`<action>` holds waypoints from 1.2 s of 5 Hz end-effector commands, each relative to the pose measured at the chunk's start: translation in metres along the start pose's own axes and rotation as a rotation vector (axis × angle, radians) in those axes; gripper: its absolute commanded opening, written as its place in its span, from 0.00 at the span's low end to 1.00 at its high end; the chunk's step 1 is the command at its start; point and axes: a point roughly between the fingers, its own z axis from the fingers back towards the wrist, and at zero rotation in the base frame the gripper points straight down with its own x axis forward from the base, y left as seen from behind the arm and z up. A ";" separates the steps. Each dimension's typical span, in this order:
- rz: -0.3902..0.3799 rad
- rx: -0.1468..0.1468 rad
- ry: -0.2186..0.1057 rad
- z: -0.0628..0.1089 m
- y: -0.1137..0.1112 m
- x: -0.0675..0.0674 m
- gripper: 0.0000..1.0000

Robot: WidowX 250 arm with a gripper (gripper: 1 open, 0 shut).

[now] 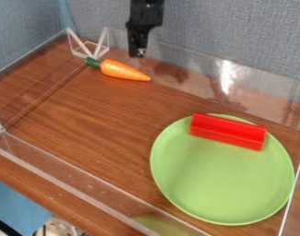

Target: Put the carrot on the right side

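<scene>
The carrot [123,71] is small and orange with a green stem end pointing left. It lies on the wooden table [90,129] at the back left. My gripper [136,53] hangs pointing down just behind and above the carrot's middle, close to the back wall. Its dark fingers are pressed together with nothing between them. The carrot is not held.
A green plate [220,184] sits at the front right with a red rectangular block [227,130] on its far part. Clear plastic walls [245,78] ring the table. A clear plastic wall bracket sits in the back left corner.
</scene>
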 end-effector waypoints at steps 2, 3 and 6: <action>0.051 0.081 -0.076 0.007 0.013 -0.008 0.00; 0.067 0.073 -0.089 -0.008 0.022 -0.008 0.00; 0.258 0.035 -0.098 -0.017 0.038 -0.048 0.00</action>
